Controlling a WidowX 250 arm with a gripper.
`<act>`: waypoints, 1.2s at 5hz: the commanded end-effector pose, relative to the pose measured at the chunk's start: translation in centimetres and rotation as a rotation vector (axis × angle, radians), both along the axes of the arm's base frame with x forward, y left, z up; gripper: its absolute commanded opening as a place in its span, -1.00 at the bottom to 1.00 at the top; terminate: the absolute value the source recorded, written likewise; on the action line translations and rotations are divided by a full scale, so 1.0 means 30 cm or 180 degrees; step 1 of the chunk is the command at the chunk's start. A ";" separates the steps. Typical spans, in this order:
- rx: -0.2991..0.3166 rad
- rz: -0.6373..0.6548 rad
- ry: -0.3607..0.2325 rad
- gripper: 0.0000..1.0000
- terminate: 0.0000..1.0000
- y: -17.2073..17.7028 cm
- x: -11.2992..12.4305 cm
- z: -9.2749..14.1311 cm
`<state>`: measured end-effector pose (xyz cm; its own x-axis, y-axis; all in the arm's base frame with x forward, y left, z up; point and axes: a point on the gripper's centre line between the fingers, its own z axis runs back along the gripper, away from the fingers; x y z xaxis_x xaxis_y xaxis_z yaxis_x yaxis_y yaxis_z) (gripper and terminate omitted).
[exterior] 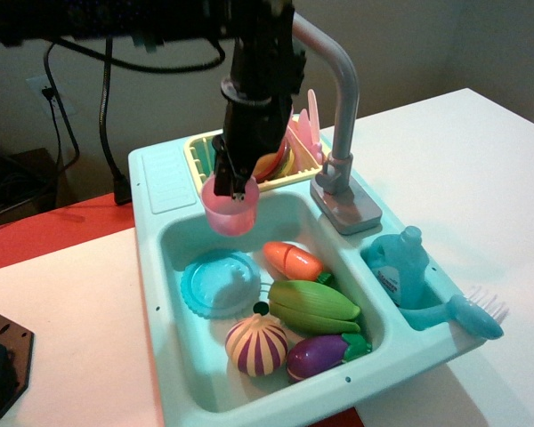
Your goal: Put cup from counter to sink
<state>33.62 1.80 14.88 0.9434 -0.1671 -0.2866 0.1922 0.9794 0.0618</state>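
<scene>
My gripper is shut on the rim of the translucent pink cup and holds it in the air over the far part of the light-teal sink. The cup hangs upright above the basin, just in front of the yellow dish rack. The ribbed counter ledge at the far left of the sink unit is bare. The round blue toy plate lies on the basin floor, below and a little nearer than the cup.
In the basin lie a toy carrot, green corn husk, striped onion and purple eggplant. The yellow dish rack holds a burger and pink cutlery. The grey faucet stands right of my arm. A blue bottle and brush sit at right.
</scene>
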 end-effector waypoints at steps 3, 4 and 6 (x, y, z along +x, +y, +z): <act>0.0014 -0.0017 0.0025 -1.00 -1.00 -0.008 -0.007 -0.122; 0.0059 0.0066 0.0013 -1.00 -1.00 -0.031 -0.021 -0.134; 0.0150 0.0108 0.0144 1.00 -1.00 -0.001 -0.055 -0.131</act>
